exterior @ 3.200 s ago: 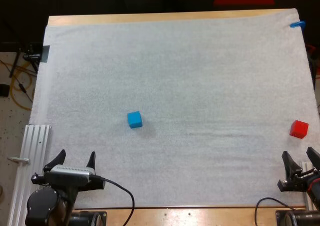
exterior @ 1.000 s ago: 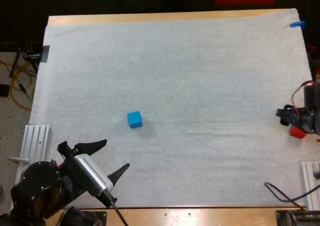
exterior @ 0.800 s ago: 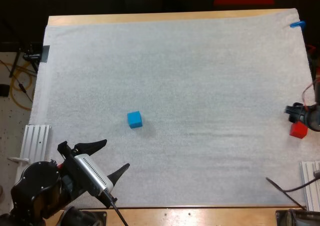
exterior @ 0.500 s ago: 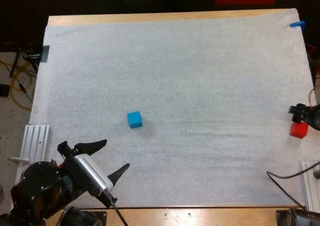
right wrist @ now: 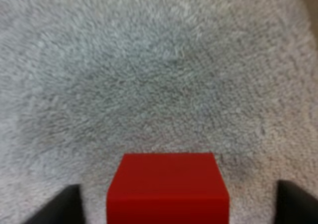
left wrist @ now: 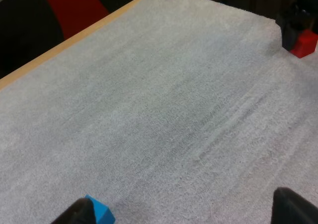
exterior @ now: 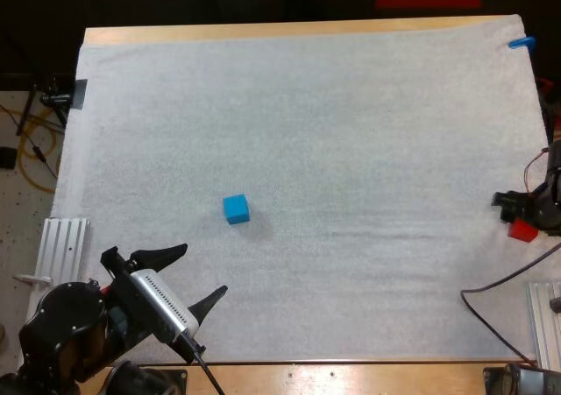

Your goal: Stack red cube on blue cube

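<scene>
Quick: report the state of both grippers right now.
Left gripper: open, holding nothing.
Right gripper: open, straddling the small red cube without gripping it.

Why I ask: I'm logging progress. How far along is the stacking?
Nothing stacked yet: the red cube sits on the mat, far from the blue cube. In hand: the right gripper is open, straddling the red cube. Remaining: grip, carry, set on blue.

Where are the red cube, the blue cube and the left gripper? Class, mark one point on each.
red cube (right wrist: 168, 177): right wrist view, on its top face.
blue cube (exterior: 236, 207): high view, on its top face.
left gripper (exterior: 204, 268): high view, midway between its two open fingertips.
</scene>
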Controlling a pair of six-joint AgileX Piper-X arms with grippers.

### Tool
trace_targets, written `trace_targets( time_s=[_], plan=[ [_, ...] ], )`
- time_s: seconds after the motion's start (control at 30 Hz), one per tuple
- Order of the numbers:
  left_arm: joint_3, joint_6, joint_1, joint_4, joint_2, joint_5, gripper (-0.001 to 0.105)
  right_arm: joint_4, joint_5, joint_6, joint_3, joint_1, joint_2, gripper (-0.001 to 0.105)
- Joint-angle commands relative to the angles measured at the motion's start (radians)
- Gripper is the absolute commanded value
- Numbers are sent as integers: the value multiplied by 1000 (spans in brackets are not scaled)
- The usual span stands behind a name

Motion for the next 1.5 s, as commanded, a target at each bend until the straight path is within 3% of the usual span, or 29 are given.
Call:
trace_targets(
  time_s=[0.0, 0.03, 0.1, 0.27, 0.37, 0.53, 0.77, 0.97, 1.2, 1.47],
  plan=[
    [-6, 6, -5, -2, 0, 9, 68, -2, -9, -5, -7, -3, 5, 46],
    [-6, 6, -5, -2, 0, 9, 68, -2, -9, -5, -7, -3, 6, 43],
    [-6, 6, -5, -2, 0, 9, 68, -5, -32, -5, -7, -3, 6, 25],
    [-6, 6, -5, 5, 0, 7, 68, 31, -61, -9, -33, -3, 2, 7],
    [-6, 0, -1, 27, 0, -19, 68, 81, -74, -31, -64, 3, -15, 6],
    [-6, -69, 0, 56, 0, -147, 68, 159, -65, -82, -129, 54, -68, 6],
    [-6, -183, 0, 77, 0, -157, 67, 224, -49, -69, -270, 268, -103, 6],
    [-6, -214, 0, 129, 0, -251, 67, 198, -42, -6, -373, 495, -99, 6],
    [-6, -270, 0, 131, 0, -256, 67, 206, -25, 19, -516, 742, -2, 6],
    [-6, -284, 0, 131, 0, -256, 67, 206, -25, 27, -732, 904, 196, 6]
  ],
)
